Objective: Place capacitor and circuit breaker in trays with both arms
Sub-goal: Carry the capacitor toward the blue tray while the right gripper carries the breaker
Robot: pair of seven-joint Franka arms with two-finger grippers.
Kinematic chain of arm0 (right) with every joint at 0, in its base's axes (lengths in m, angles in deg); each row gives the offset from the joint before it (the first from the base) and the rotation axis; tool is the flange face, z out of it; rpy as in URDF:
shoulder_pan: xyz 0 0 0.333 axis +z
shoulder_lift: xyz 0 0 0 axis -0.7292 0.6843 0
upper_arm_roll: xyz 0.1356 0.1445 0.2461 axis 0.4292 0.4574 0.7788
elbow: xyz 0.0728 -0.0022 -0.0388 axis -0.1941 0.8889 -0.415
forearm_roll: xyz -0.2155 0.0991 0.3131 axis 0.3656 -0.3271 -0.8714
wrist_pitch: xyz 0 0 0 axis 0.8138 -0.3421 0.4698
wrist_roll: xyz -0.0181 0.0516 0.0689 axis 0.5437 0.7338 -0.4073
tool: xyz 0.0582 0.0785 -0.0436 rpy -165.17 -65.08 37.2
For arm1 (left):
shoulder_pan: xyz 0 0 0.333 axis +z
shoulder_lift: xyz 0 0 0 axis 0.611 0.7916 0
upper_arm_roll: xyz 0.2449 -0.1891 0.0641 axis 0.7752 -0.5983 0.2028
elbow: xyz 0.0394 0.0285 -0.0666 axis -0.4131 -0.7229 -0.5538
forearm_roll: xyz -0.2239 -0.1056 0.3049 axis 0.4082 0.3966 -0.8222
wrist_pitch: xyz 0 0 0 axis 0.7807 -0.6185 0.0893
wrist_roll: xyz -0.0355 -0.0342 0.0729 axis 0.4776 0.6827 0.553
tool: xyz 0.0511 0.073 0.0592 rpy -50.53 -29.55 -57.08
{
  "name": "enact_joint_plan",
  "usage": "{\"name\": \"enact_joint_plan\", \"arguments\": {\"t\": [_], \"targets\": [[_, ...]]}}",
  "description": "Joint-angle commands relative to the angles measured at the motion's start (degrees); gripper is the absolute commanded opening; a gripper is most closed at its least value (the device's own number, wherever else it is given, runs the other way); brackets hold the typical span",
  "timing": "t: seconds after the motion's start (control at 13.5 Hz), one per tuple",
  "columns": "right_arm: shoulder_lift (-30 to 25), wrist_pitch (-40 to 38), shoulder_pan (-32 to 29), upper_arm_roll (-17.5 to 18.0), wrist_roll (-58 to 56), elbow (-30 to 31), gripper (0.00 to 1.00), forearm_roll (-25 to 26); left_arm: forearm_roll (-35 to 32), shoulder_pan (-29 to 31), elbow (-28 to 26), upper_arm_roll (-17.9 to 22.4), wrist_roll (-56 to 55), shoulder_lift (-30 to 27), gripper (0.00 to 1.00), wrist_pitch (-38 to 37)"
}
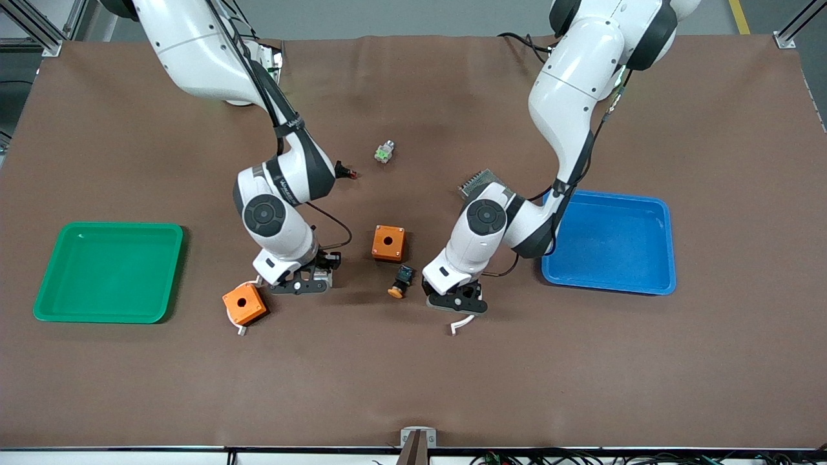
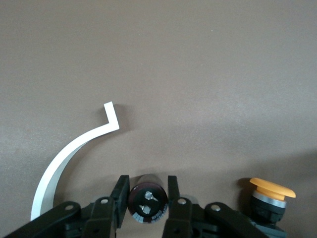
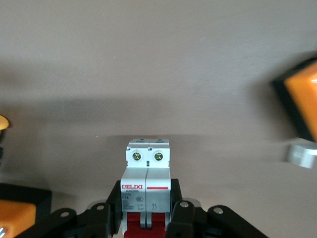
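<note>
In the left wrist view the capacitor [image 2: 147, 201], a small black cylinder with two pale metal spots on its end, sits between the fingers of my left gripper [image 2: 147, 182], which is closing on it. In the front view this gripper [image 1: 455, 300] is low over the table beside the blue tray, and it hides the capacitor. In the right wrist view the white circuit breaker [image 3: 147, 183] with red levers is clamped in my right gripper [image 3: 147, 191]. In the front view that gripper [image 1: 300, 281] is low over the table between two orange boxes.
An orange box [image 1: 388, 243], a second orange box [image 1: 244, 303], a black-and-orange push button [image 1: 400, 283] and a white curved strip [image 1: 461, 325] lie close by. A green tray [image 1: 110, 271] and a blue tray [image 1: 610, 242] sit at the table's ends. A green-white connector [image 1: 385, 152] lies farther away.
</note>
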Motion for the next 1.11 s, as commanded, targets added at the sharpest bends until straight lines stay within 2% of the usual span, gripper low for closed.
{"name": "enact_joint_plan", "arguments": {"t": [0.0,0.15,0.3,0.44,0.52,0.74,0.89,1.04], "targets": [[-8.0,-8.0,-5.0,0.6,-5.3,1.1,0.00,0.7,-0.9,-0.9,1.4,0.8,-1.9,0.8,0.23,0.2],[-12.2,-14.3,-11.2,0.6,-14.2,1.1,0.00,0.7,-0.9,-0.8,1.3,0.8,-3.5,0.2,0.08,0.1],[-14.3,-17.1,-16.5,0.1,-22.3,1.5,0.00,1.4,-1.1,-0.2,0.7,0.8,-4.8,-2.7,0.06,-1.8],[-14.5,-18.5,-20.7,0.1,-25.6,1.7,0.00,6.3,-1.2,2.0,0.7,0.8,-4.4,-6.9,0.06,-12.1],[-14.2,-18.5,-23.3,0.1,-28.8,1.8,0.00,7.1,-1.2,3.3,-0.1,0.7,-4.1,-9.5,0.06,-15.8],[-13.1,-17.0,-31.1,0.1,-39.2,1.7,0.00,7.3,-1.4,6.6,-8.9,0.7,-3.4,-18.6,0.02,-23.5],[-11.0,-14.5,-35.5,0.1,-47.1,1.7,0.00,7.4,-3.0,10.1,-16.1,0.6,-0.6,-23.5,0.01,-23.5],[-8.7,-11.8,-38.7,0.2,-53.1,1.8,0.00,7.3,-3.1,15.1,-23.2,0.4,8.7,-28.0,0.01,-23.5]]}}
